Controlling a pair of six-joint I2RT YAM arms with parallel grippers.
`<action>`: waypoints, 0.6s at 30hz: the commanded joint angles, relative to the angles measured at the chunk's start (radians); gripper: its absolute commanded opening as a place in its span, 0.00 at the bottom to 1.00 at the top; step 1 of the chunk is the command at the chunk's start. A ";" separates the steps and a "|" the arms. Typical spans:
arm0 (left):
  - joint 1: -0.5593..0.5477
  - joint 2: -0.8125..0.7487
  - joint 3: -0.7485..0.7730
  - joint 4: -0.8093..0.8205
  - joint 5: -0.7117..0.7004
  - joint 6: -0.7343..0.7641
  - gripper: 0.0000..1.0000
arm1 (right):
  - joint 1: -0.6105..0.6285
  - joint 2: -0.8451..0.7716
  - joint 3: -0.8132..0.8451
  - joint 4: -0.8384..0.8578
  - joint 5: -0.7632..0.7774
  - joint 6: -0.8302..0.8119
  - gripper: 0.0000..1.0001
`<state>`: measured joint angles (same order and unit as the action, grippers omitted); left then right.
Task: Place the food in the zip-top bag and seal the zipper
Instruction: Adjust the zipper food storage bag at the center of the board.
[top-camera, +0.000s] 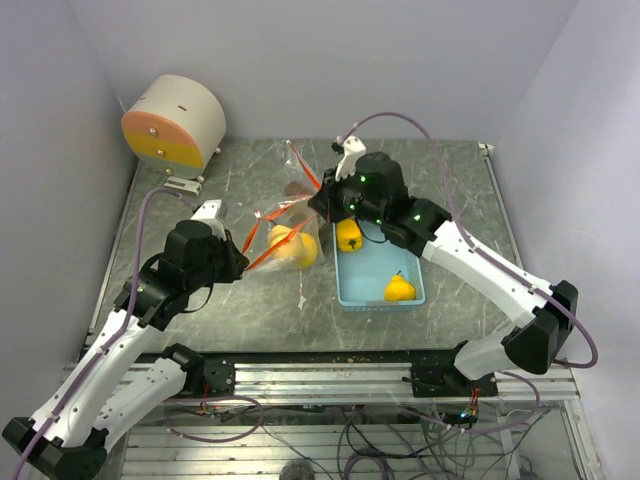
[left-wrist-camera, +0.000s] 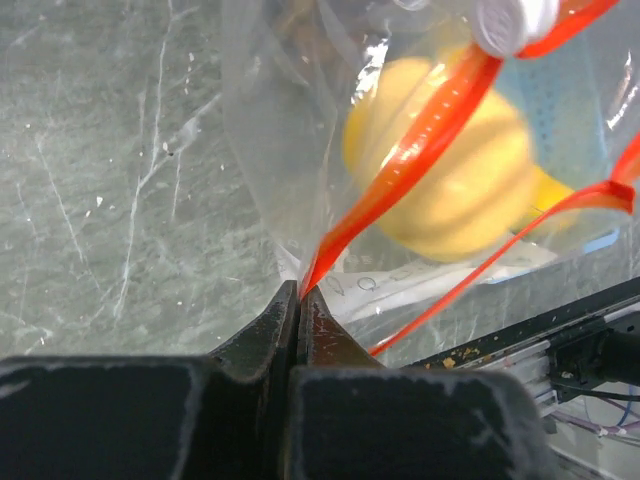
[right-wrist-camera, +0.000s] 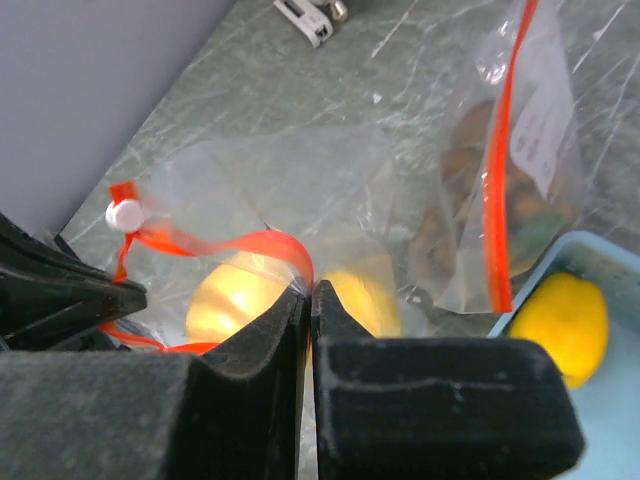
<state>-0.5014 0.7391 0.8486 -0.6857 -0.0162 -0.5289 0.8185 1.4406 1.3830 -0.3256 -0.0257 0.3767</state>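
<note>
A clear zip-top bag (top-camera: 285, 235) with an orange zipper strip (left-wrist-camera: 420, 140) lies mid-table, yellow fruit (top-camera: 293, 247) inside. My left gripper (top-camera: 240, 262) is shut on the strip's near end (left-wrist-camera: 299, 290). My right gripper (top-camera: 318, 205) is shut on the strip's other side (right-wrist-camera: 311, 290), so the bag's mouth is held between them. The white slider (right-wrist-camera: 124, 214) sits at the strip's left end. Yellow fruit (right-wrist-camera: 235, 300) shows through the plastic. Two more yellow fruits (top-camera: 349, 236) (top-camera: 399, 289) lie in the light blue tray (top-camera: 380, 303). A second bag (right-wrist-camera: 500, 200) holds brown lumps.
A round white and orange device (top-camera: 175, 120) stands at the back left, a small white clip (top-camera: 180, 185) in front of it. The second bag (top-camera: 298, 185) lies behind the held one. The tray sits just right of the bag, under my right arm.
</note>
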 joint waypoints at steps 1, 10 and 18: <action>-0.004 0.001 0.086 -0.108 -0.073 0.030 0.07 | -0.033 0.027 0.080 -0.096 -0.024 -0.066 0.03; -0.004 -0.025 0.152 -0.115 -0.091 0.037 0.07 | -0.085 -0.005 -0.045 -0.040 -0.168 -0.094 0.11; -0.004 0.032 0.039 0.051 -0.029 0.010 0.07 | -0.085 -0.150 -0.179 -0.013 0.020 -0.083 0.94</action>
<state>-0.5030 0.7353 0.9352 -0.7216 -0.0704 -0.5133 0.7414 1.3788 1.2270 -0.3756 -0.1280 0.2955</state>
